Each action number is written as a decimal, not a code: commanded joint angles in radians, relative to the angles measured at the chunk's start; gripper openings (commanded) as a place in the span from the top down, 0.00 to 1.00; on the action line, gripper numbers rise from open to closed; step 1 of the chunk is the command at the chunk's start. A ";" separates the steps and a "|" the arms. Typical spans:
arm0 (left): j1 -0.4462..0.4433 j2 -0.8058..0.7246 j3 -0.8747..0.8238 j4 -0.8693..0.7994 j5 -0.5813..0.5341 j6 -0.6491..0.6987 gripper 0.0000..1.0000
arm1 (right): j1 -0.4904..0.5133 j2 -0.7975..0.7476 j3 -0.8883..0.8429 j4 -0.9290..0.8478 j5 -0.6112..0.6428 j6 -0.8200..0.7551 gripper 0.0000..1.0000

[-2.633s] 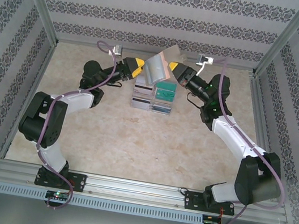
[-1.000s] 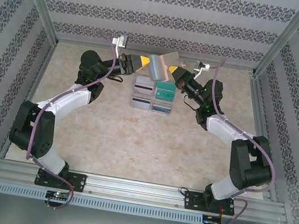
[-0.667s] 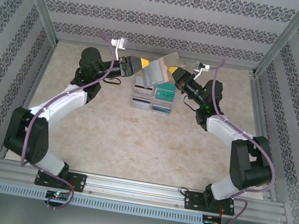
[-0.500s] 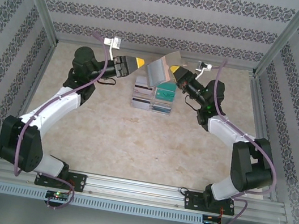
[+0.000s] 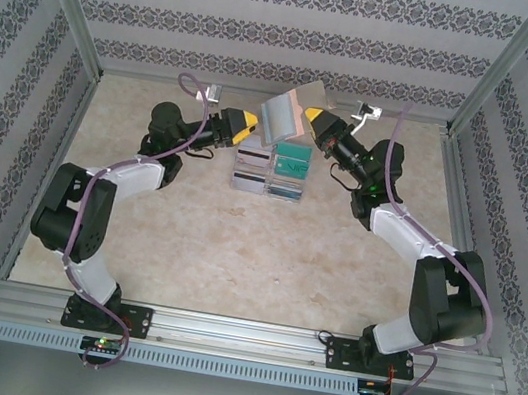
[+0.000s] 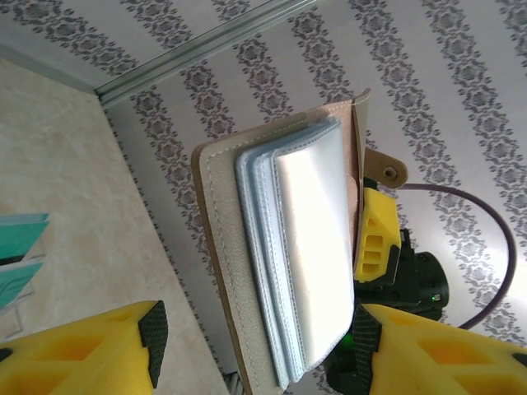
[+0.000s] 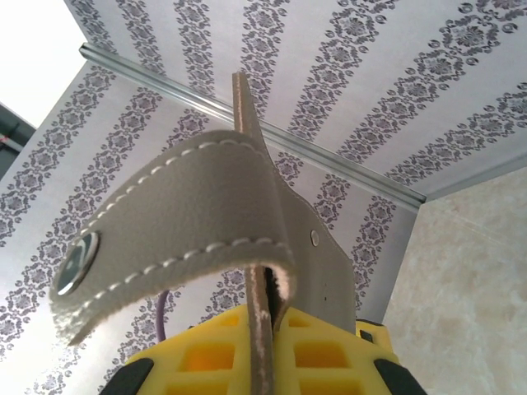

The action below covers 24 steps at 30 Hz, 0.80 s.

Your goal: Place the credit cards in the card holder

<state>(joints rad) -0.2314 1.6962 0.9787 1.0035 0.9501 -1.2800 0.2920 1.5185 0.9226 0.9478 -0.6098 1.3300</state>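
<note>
Patterned wallpaper on three sides, beige marbled tabletop [image 5: 234, 253] below. Card holder [image 5: 282, 118] is held off the surface at 12 o'clock of the workspace, opened like a book. Right claw [image 5: 310, 117], at 3 o'clock of the holder, is clamped edge-on onto one cover; the right wrist view shows the cover pinched between the yellow fingers and the snap strap curling loose above them. Left claw [image 5: 248, 126], at 9 o'clock of the holder, has its jaws spread, with the holder's lower end lying just beyond the fingertips and not gripped. Credit cards [image 5: 292, 165] sit in a clear tray [image 5: 264, 196] just at 6 o'clock of the holder; some are teal, some pale with a dark stripe. Materials: grey stitched leather-like cover, glossy bluish pocket leaves fanned out, a metal stud on the strap. Judgement: the holder is light and floppy, and its leaves will sag unless a cover is pinned near the spine. Cards look thin, stiff and slick, best pinched by a short edge and slid in flat.
</note>
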 commanded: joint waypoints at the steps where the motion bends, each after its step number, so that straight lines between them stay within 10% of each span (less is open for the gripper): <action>1: 0.005 0.038 0.032 0.227 0.018 -0.121 0.37 | 0.009 -0.018 0.036 0.088 -0.002 0.028 1.00; 13: -0.024 0.088 0.094 0.341 0.030 -0.207 0.53 | 0.019 0.009 0.036 0.122 0.007 0.047 1.00; 24: -0.022 0.067 0.092 0.316 0.039 -0.187 0.94 | 0.018 0.018 0.020 0.131 0.009 0.054 1.00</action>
<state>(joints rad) -0.2485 1.7962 1.0515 1.2766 0.9680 -1.4849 0.3046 1.5288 0.9333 1.0069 -0.6086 1.3827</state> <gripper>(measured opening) 0.078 0.087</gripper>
